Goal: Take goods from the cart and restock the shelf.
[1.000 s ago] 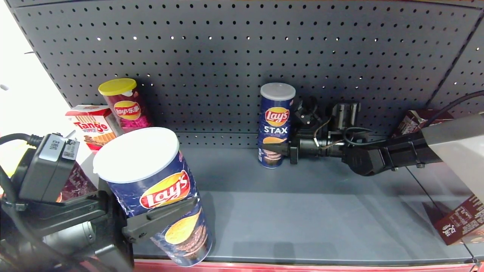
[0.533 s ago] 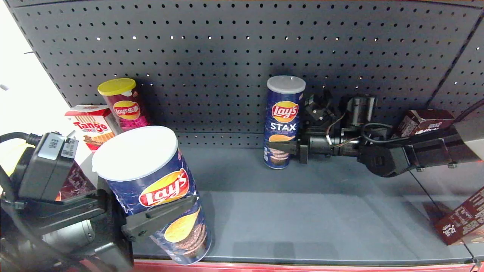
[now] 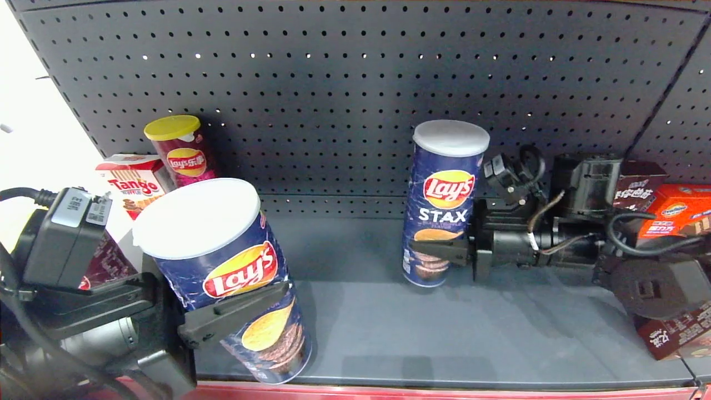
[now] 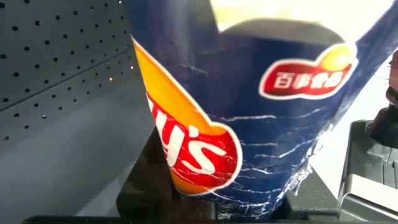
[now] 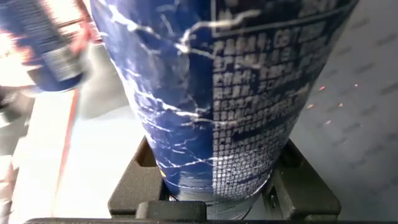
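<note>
Two glossy cylinders (flat plastic lids): near can point(image 3: 219, 261) clamped in left tool point(image 3: 225, 316), far can point(image 3: 446, 189) in right tool point(image 3: 437, 254).

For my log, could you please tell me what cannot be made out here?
Head view: dark red box, cut off by the right edge.
Head view: maroon pack, mostly hidden behind the left wrist camera.
Right wrist view: second blue can, blurred, cut off.

Behind the left gripper point(image 3: 222, 311) and the right gripper point(image 3: 444, 253) rises a dark grey pegboard wall point(image 3: 333, 83), light glinting through some holes. Below them lies the flat grey shelf point(image 3: 472, 333), its front edge red.
</note>
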